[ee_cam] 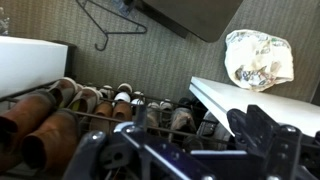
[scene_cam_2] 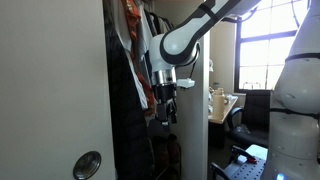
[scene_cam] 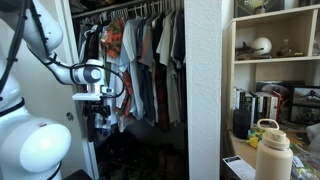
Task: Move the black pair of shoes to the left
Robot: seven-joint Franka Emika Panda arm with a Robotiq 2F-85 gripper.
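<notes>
In the wrist view a row of several shoes stands on a wire rack (ee_cam: 120, 118) on the closet floor. A dark, black-looking pair (ee_cam: 186, 116) sits at the right end of the row, next to a white shelf edge (ee_cam: 235, 100). Brown boots (ee_cam: 45, 125) stand at the left end. My gripper (ee_cam: 180, 150) is open and empty, above and in front of the rack, its fingers apart at the bottom of the view. In both exterior views the gripper (scene_cam: 100, 122) (scene_cam_2: 167, 108) hangs inside the closet opening, pointing down; the shoes are barely visible there in the dark.
Hanging clothes (scene_cam: 140, 60) fill the closet above the gripper. A wire hanger (ee_cam: 105, 25) lies on the carpet behind the rack. A patterned cloth (ee_cam: 258, 58) lies on the carpet. A white wall panel (scene_cam: 205, 90) and bookshelf (scene_cam: 275, 90) stand beside the closet.
</notes>
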